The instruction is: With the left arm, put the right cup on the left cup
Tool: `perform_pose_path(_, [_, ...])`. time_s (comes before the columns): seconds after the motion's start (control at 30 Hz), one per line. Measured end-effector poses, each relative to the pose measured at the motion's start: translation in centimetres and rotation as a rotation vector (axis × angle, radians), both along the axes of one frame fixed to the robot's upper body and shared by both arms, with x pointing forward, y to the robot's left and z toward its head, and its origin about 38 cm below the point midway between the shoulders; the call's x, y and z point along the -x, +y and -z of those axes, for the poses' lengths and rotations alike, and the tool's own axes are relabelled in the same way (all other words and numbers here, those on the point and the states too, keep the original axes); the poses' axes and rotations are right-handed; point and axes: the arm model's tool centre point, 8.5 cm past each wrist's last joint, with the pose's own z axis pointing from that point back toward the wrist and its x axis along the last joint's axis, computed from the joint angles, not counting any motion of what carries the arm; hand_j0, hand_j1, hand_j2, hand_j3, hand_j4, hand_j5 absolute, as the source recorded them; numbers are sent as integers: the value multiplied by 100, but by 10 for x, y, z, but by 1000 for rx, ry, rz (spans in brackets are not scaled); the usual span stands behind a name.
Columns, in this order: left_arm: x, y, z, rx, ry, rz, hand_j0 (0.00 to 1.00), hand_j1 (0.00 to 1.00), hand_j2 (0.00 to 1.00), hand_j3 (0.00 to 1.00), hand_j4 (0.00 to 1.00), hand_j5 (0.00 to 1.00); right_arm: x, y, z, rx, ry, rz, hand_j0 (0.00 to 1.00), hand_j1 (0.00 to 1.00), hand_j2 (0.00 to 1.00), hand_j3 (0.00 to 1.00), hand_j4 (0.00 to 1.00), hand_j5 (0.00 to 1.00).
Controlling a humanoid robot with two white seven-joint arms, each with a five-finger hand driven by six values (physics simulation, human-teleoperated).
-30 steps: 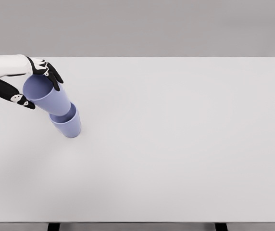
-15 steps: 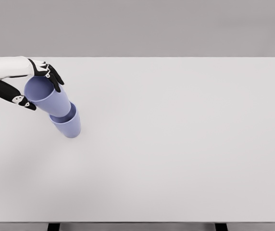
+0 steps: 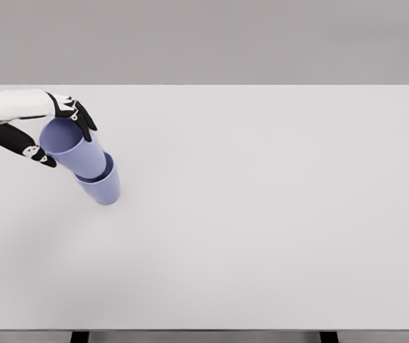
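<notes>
the carried cup [image 3: 72, 146] sits with its base already inside the mouth of the lower cup [image 3: 99, 186], which stands on the worktop [image 3: 262, 214] near its far left side. the upper one leans up and to the left from this view, so its rim points toward the hand rather than straight up, and you cannot tell from here whether its base has gone all the way down or is only resting partway inside.

your left hand [image 3: 47, 132] grips the carried cup at the rim: the black fingers [image 3: 81, 120] curl over the far edge, and the thumb presses the near side at the lower left. the white forearm comes in from the left edge. the right arm is not in view.

the step in hand looks like seating and release, so do it gently. first bring the upper cup upright so its axis lines up with the lower cup; if you let go while it leans, it will likely wedge crooked or tip the stack. lower it straight, without sideways push, because the lower cup is light and free on the worktop and could slide or topple. once it feels settled, open the fingers evenly, thumb and fingers together, so neither side drags the rim. then lift the hand clear upward and to the left, away from the stack.
</notes>
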Motion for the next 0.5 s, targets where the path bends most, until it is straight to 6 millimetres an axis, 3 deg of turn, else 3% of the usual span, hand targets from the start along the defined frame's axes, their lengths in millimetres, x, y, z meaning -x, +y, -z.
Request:
perform_pose_path(0.07, [0,0,0,0,1,0,59,59,59,59,59,59,-1,0,0,0,-2,0,100,100,100,100,100,100])
perform_pose_path(0.13, [0,0,0,0,0,0,73,73,73,73,73,73,0,0,0,0,0,0,100,100,100,100,100,100])
perform_pose_path(0.2, [0,0,0,1,-1,0,80,80,80,80,80,80,0,0,0,0,0,0,100,100,100,100,100,100])
perform_pose_path(0.5, [0,0,0,2,-1,0,88,88,88,88,88,88,0,0,0,0,0,0,100,100,100,100,100,100])
